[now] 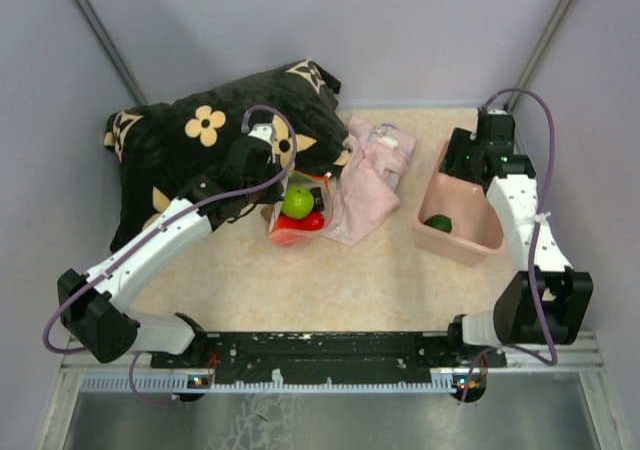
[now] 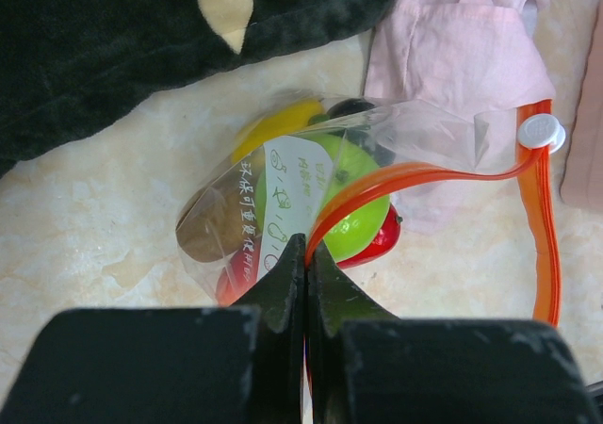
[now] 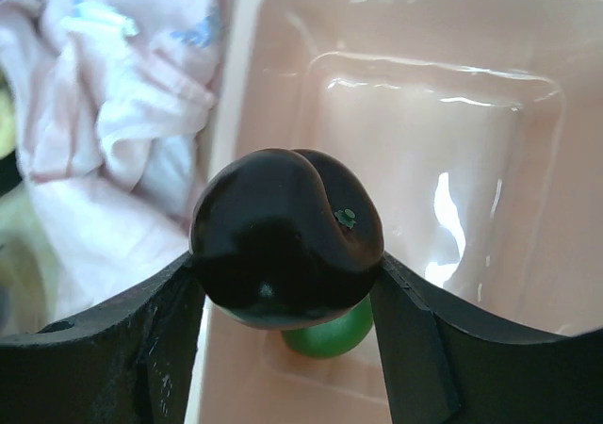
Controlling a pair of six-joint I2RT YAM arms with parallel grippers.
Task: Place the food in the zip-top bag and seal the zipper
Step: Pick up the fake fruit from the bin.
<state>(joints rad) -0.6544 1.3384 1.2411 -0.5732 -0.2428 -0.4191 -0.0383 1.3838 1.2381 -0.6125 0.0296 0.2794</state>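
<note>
The clear zip-top bag [image 2: 283,193] lies on the table in front of the pillow, also in the top view [image 1: 297,213]. It holds a lime green fruit [image 2: 353,193], a yellow one [image 2: 278,122], a brown one [image 2: 207,226] and a red one [image 2: 379,240]. My left gripper [image 2: 308,252] is shut on the orange-red zipper strip [image 2: 415,174] at the bag's mouth; a white slider [image 2: 540,132] sits at the strip's far end. My right gripper [image 3: 287,273] is shut on a glossy dark fruit [image 3: 283,236], held above the pink bin [image 3: 490,160]. A darker green fruit [image 3: 332,334] lies in the bin beneath.
A black pillow with cream flowers [image 1: 200,145] lies behind and left of the bag. A pale pink cloth [image 1: 370,175] lies between the bag and the pink bin [image 1: 470,235]. Grey walls close in the table at the back and sides.
</note>
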